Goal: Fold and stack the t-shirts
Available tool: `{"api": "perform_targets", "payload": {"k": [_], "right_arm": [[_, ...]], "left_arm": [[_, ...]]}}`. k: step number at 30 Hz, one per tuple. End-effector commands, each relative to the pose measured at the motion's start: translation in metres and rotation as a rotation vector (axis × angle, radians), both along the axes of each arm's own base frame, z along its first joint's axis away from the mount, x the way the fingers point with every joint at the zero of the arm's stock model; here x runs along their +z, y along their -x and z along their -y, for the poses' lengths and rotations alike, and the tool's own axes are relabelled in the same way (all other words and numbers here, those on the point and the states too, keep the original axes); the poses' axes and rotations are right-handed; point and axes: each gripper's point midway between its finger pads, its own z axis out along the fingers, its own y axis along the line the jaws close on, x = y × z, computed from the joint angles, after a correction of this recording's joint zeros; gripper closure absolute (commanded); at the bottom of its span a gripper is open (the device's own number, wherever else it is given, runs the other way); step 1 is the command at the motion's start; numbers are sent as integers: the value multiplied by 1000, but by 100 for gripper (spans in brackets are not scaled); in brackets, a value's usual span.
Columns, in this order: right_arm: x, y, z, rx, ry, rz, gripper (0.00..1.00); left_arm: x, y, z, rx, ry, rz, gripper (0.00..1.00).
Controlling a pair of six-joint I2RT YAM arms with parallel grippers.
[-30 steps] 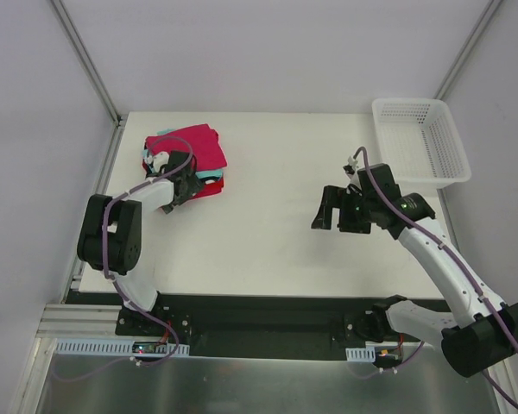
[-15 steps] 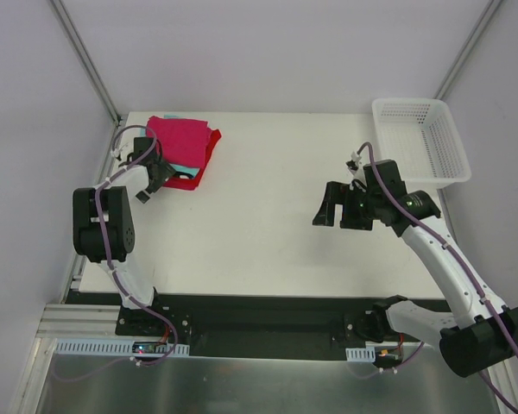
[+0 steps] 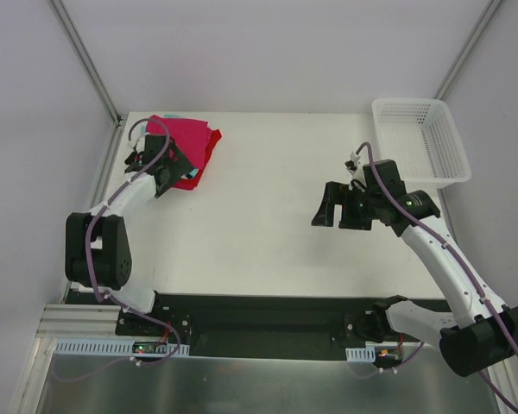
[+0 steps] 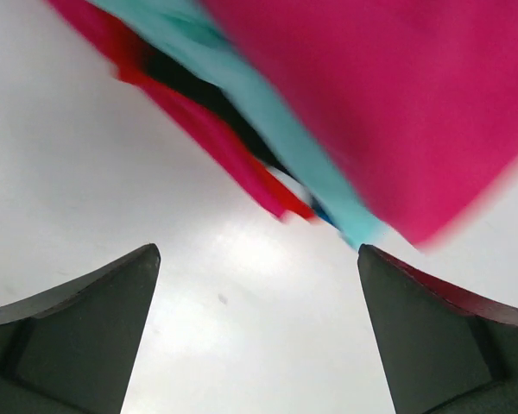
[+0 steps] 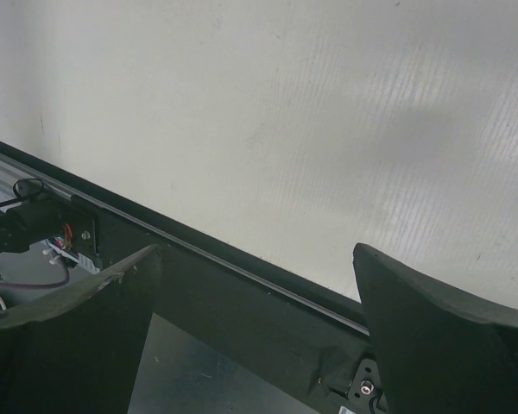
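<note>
White tabletop [image 3: 268, 250], pale grey walls [image 3: 285, 52], metal corner posts [image 3: 86, 60], even light.

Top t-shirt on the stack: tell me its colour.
The top t-shirt is magenta-pink, seen best in the left wrist view.

The magenta-pink cloth t-shirt [image 4: 397, 103] and the teal cloth t-shirt [image 4: 250, 90] look soft and matt. The white tabletop [image 5: 328, 112] is matt, with faint fine ribbing. The white plastic mesh basket [image 3: 419, 142] looks smooth and slightly glossy.
</note>
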Motion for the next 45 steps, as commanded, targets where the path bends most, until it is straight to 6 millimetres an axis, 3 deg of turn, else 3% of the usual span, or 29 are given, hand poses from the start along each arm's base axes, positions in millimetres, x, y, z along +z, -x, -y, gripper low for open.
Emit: {"api": "perform_targets", "payload": {"k": [1, 2, 4, 5, 6, 9, 12, 15, 16, 19, 20, 26, 41, 45], "right_arm": [[10, -15, -2, 9, 38, 69, 4], [9, -17, -1, 10, 56, 69, 4], [11, -26, 0, 3, 98, 73, 4], [12, -28, 1, -2, 110, 73, 4], [18, -33, 3, -13, 134, 94, 4], [27, -40, 15, -67, 181, 149, 4], [34, -37, 31, -119, 218, 199, 4], [31, -30, 33, -131, 203, 210, 4], [19, -26, 35, -137, 207, 190, 4], [12, -24, 31, -165, 148, 215, 4], [-5, -19, 31, -177, 146, 181, 4], [-26, -3, 34, -173, 153, 158, 4], [-14, 3, 43, -184, 183, 186, 4], [-12, 3, 43, -184, 181, 187, 4]], "left_arm": [[57, 18, 81, -269, 27, 92, 1], [70, 27, 114, -374, 53, 109, 1], [72, 48, 144, -477, 84, 71, 1], [77, 66, 169, -554, 139, 60, 1], [76, 77, 178, -586, 156, 45, 1], [83, 111, 194, -650, 149, 63, 1], [96, 140, 196, -680, 123, 125, 1], [103, 163, 202, -749, 126, 166, 1], [103, 169, 205, -786, 124, 165, 1], [94, 185, 216, -894, 78, 156, 1], [89, 188, 216, -902, 69, 147, 1], [66, 200, 224, -917, 92, 91, 1], [68, 206, 252, -984, 83, 96, 1], [76, 222, 282, -1105, 136, 129, 1]]}}
